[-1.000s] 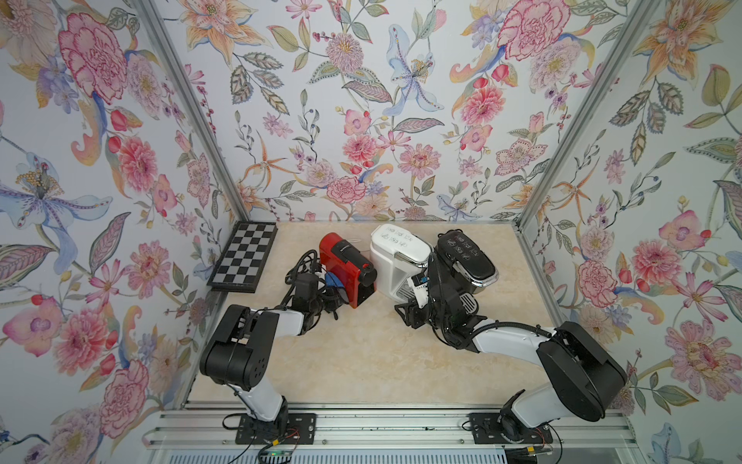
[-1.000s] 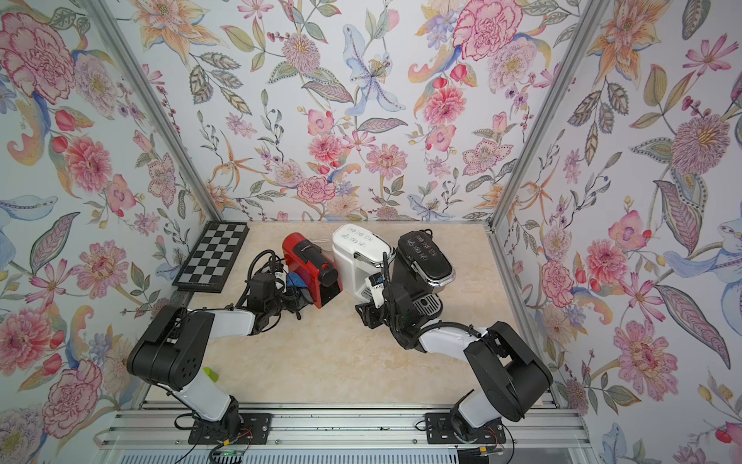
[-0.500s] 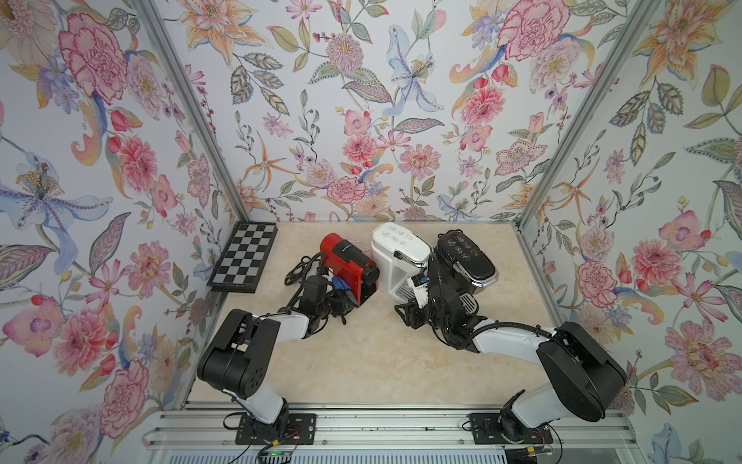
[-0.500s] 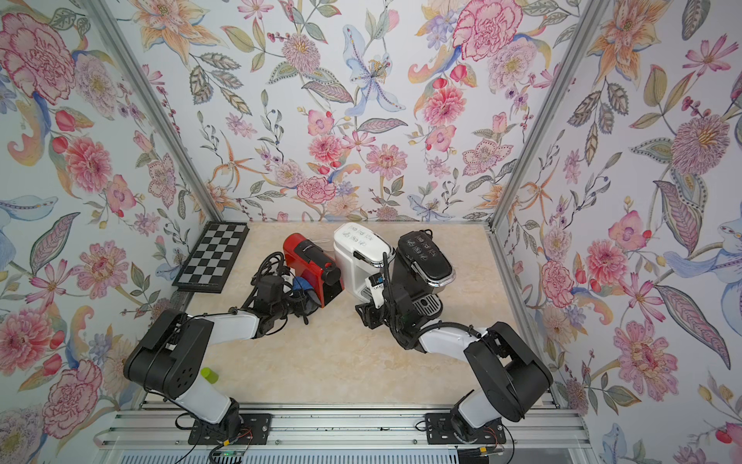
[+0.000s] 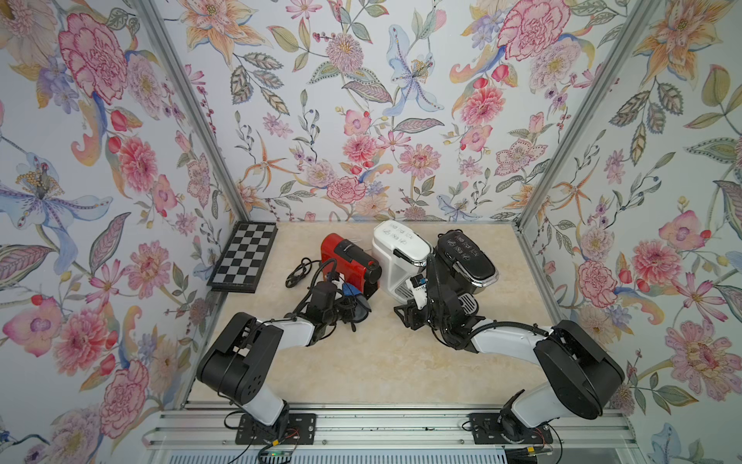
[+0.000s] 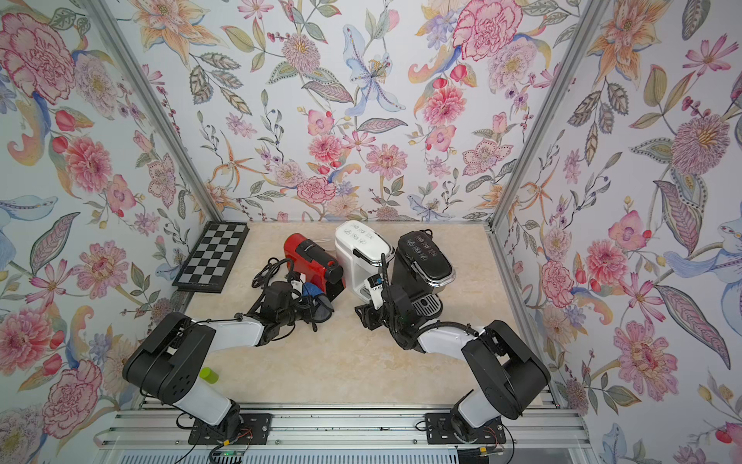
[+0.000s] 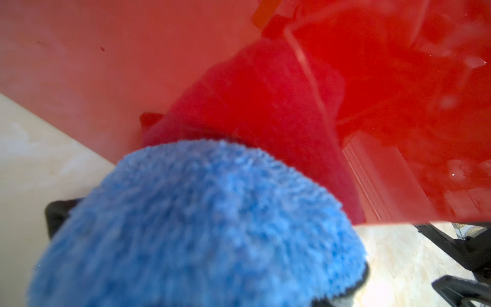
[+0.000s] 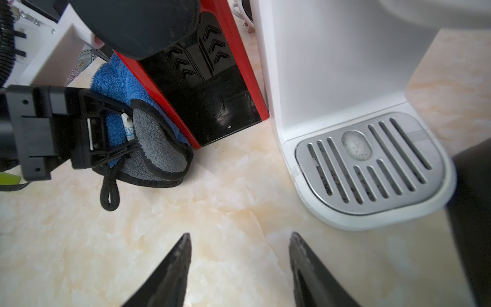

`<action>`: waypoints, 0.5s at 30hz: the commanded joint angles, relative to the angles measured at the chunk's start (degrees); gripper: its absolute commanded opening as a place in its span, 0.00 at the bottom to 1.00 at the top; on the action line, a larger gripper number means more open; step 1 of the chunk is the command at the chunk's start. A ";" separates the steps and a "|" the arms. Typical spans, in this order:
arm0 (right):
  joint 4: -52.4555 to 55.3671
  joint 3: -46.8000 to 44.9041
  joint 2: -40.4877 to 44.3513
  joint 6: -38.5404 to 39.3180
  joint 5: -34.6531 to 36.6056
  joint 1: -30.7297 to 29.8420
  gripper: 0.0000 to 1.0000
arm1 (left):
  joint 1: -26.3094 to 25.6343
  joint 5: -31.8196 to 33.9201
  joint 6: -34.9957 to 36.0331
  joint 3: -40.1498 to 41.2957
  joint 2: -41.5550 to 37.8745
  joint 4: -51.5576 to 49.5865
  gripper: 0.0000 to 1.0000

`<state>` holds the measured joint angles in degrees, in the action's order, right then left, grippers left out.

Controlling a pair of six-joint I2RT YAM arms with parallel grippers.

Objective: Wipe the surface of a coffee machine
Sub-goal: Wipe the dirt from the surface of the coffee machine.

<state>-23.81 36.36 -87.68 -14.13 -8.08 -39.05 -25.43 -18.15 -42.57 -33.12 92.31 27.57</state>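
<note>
A red coffee machine (image 5: 348, 257) stands at mid-table in both top views, also (image 6: 311, 254). My left gripper (image 5: 348, 308) is shut on a blue and grey cloth (image 5: 354, 292), which lies against the machine's lower left side near its front corner. In the left wrist view the blue cloth (image 7: 199, 226) hides the jaws and touches the red wall (image 7: 106, 66). The right wrist view shows the left gripper (image 8: 117, 138) clamping the cloth (image 8: 159, 148) beside the red machine (image 8: 212, 106). My right gripper (image 8: 240, 236) hovers open and empty over the table, in front of the white machine (image 8: 332, 79).
A white coffee machine (image 5: 397, 246) and a black one (image 5: 465, 257) stand close to the right of the red one. A black cord (image 5: 299, 273) lies left of the red machine. A chessboard (image 5: 245, 257) rests at the left wall. A small green object (image 6: 208, 374) sits near the left arm's base.
My left gripper has slid the cloth a little to the right and forward along the red machine's side. The right arm has not moved.
</note>
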 commanded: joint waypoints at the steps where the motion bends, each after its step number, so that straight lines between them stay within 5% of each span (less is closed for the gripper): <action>1: -0.70 1.61 -1.02 0.35 0.21 -0.34 0.60 | -3.72 -2.87 -1.94 -1.45 1.86 6.40 0.00; 15: -0.53 1.25 -0.19 0.52 0.97 -0.38 0.60 | -9.61 -0.96 -6.85 -7.55 10.25 14.04 0.00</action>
<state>-23.81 36.40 -88.09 -14.13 -7.88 -39.05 -34.11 -19.05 -48.05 -36.49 101.06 37.34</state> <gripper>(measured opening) 0.600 0.106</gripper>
